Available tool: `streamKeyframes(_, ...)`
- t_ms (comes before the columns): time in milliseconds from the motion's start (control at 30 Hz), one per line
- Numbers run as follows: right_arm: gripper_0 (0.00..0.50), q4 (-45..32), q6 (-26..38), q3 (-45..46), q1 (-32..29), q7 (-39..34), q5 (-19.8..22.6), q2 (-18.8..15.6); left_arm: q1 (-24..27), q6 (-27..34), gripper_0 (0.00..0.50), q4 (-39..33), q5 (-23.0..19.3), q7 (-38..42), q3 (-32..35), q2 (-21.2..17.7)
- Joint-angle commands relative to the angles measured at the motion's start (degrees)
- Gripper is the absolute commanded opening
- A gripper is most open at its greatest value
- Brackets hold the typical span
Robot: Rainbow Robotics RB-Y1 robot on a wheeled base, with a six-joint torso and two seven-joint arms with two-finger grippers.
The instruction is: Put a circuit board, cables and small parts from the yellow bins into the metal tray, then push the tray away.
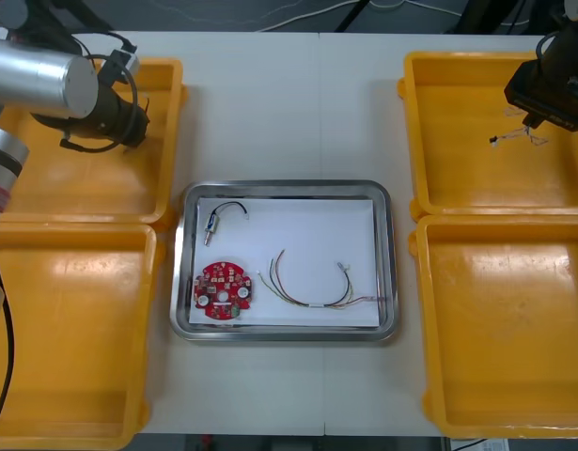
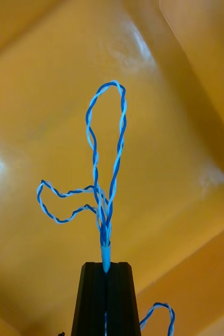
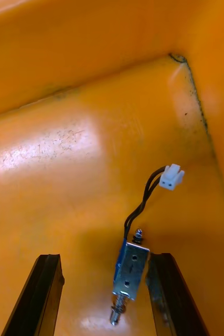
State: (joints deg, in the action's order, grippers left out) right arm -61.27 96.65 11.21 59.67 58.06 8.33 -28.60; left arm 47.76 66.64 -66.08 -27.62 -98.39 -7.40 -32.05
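Wrist views, right end effector pinching twisted blue and white cable, left end effector angled down, wide, silver small metal part between its fingers.

I count four yellow bins on the bench, one metal tray and one circuit board. There are two small metal parts, each with a black cable: one between the left end effector's spread fingers, one in the tray. One red and yellow cable. One twisted blue and white cable, pinched in the right end effector.
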Motion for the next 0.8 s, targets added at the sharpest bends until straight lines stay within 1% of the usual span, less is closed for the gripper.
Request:
streamKeyframes(33, 0.0, -9.48, 1.08, -0.49, -4.12, 5.83, 0.81, -2.95, 3.57, -3.71, 0.477, 3.41, -0.24, -7.34, -0.6, 1.55)
streamKeyframes(100, 0.0, -13.52, 1.96, -0.49, -6.67, 9.79, 1.07, -3.22, 3.83, -4.23, 0.476, 4.2, -0.24, -7.52, -0.69, 1.99)
streamKeyframes(133, 0.0, -14.49, 2.23, -0.49, -7.11, 10.67, 1.16, -3.22, 3.83, -4.23, 0.477, 4.29, -0.24, -7.52, -0.6, 2.08)
streamKeyframes(200, 0.0, -18.27, 3.02, -0.49, -9.31, 14.97, 2.57, -3.39, 3.83, -4.15, 0.477, 4.29, -0.33, -7.43, -0.6, 2.25)
streamKeyframes(233, 0.0, -19.24, 3.19, -0.49, -9.92, 15.94, 3.18, -3.39, 3.83, -4.15, 0.477, 4.29, -0.42, -7.43, -0.6, 2.25)
streamKeyframes(267, 0.0, -21.08, 3.55, -0.49, -10.8, 17.61, 4.15, -3.48, 3.83, -4.15, 0.456, 4.29, -0.59, -7.43, -0.6, 2.25)
streamKeyframes(300, 0.0, -23.1, 3.98, -0.49, -11.86, 19.19, 5.38, -3.57, 3.83, -4.15, 0.397, 4.29, -0.77, -7.43, -0.6, 2.25)
streamKeyframes(333, 0.0, -24.16, 4.25, -0.49, -12.29, 19.98, 6.0, -3.48, 3.83, -4.15, 0.362, 4.29, -0.77, -7.34, -0.69, 2.25)
streamKeyframes(367, 0.0, -26.18, 4.78, -0.58, -13.26, 21.57, 7.23, -3.48, 3.83, -4.15, 0.276, 4.29, -0.86, -7.34, -0.69, 2.34)
streamKeyframes(400, 0.0, -28.11, 5.48, -0.58, -14.23, 23.24, 8.37, -3.48, 3.83, -4.06, 0.168, 4.29, -1.03, -7.34, -0.6, 2.25)
streamKeyframes(433, 0.0, -29.17, 5.83, -0.67, -14.58, 24.12, 8.98, -3.48, 3.83, -4.06, 0.099, 4.29, -1.03, -7.34, -0.6, 2.25)
streamKeyframes(467, 0.0, -31.19, 6.53, -0.84, -15.55, 25.79, 10.04, -3.57, 3.83, -3.97, 0.0, 4.29, -1.21, -7.16, -0.6, 2.34)
streamKeyframes(600, 0.0, -38.92, 8.73, -2.69, -18.71, 31.59, 14.17, -3.66, 3.83, -3.97, 0.0, 4.29, -1.56, -6.99, -0.6, 2.25)
streamKeyframes(733, 0.0, -44.9, 10.31, -4.71, -21.35, 35.28, 17.33, -3.66, 3.74, -3.27, 0.0, 4.29, -1.65, -6.81, -0.51, 2.25)
streamKeyframes(800, 0.0, -48.33, 11.46, -6.11, -22.84, 36.6, 19.62, -3.66, 3.83, -1.77, 0.0, 4.2, -1.74, -6.99, 0.54, 2.25)
